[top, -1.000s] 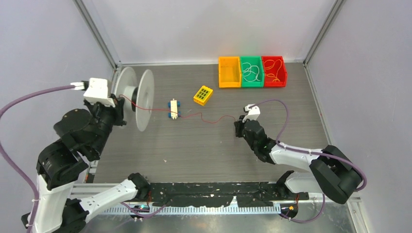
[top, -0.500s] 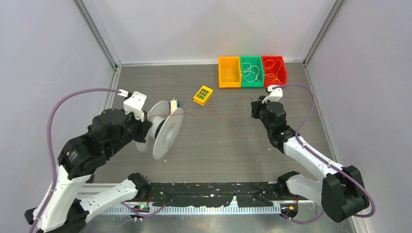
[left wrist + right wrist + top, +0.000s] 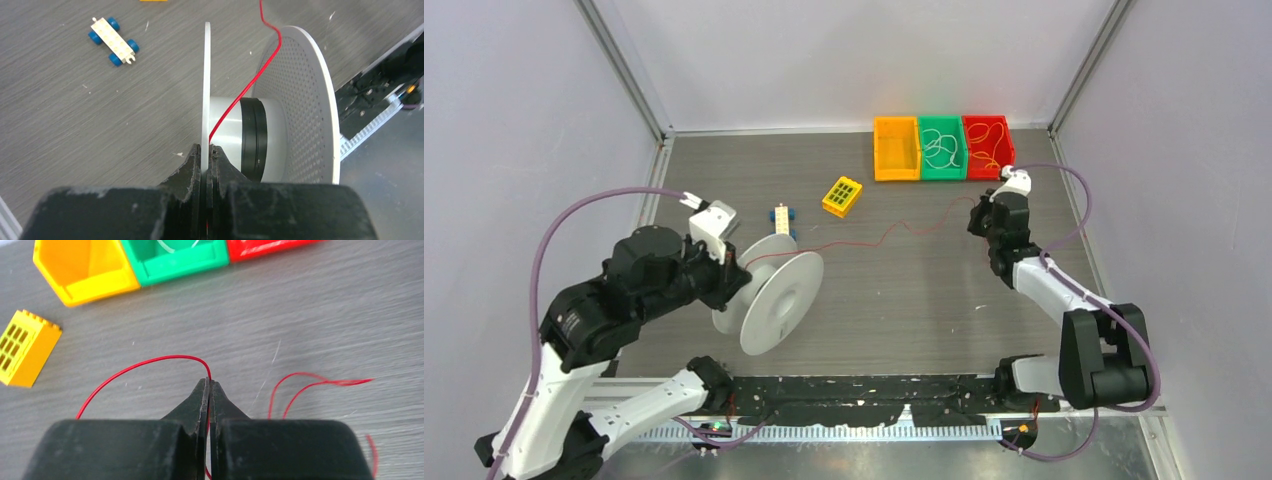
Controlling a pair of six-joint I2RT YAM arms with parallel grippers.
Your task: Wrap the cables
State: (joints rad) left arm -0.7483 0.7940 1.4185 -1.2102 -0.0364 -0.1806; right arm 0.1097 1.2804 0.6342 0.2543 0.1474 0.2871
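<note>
- Left end effector is clenched on a flange rim of the spool.
- Right end effector pinches the cable, which runs from the hub across the worktop.
- Winding looks barely begun; next, turn the spool under steady tension.

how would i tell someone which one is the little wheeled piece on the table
Above the grey table, find the big white plastic spool at the left. Just beyond it, toward the back wall, lies a small white studded toy brick on blue wheels. The nearby yellow grid-faced block has no wheels; this is the only wheeled piece.
</note>
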